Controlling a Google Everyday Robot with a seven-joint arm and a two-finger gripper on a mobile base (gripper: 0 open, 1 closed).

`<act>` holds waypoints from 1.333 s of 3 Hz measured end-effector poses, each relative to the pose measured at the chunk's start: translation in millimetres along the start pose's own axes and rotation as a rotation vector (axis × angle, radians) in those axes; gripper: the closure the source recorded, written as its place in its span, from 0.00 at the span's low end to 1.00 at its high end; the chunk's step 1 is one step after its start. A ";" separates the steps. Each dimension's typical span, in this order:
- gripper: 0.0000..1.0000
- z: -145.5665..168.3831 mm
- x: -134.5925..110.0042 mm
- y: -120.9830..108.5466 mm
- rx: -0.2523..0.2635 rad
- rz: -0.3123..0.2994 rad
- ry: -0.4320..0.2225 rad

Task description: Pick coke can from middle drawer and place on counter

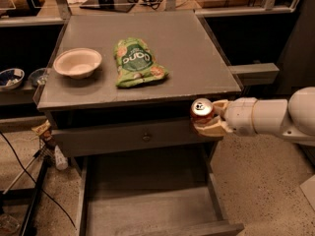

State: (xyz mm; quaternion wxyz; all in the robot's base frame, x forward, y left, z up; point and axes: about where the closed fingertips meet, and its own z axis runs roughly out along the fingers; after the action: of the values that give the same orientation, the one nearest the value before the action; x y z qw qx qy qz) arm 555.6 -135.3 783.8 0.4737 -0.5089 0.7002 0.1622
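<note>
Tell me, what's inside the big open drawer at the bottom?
Nothing shows on the drawer's bare grey floor. Its back part is hidden under the drawer front above. The gripper holds the red can up by the counter's front right corner.
</note>
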 end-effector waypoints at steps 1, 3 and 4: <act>1.00 -22.0 -27.5 -14.8 0.025 -0.043 -0.016; 1.00 -38.0 -47.9 -36.2 0.013 -0.045 -0.052; 1.00 -44.8 -60.1 -45.4 -0.027 -0.026 -0.091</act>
State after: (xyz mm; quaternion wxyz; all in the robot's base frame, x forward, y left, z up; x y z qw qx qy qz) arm 574.6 -152.9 867.5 0.5002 -0.5165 0.6690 0.1883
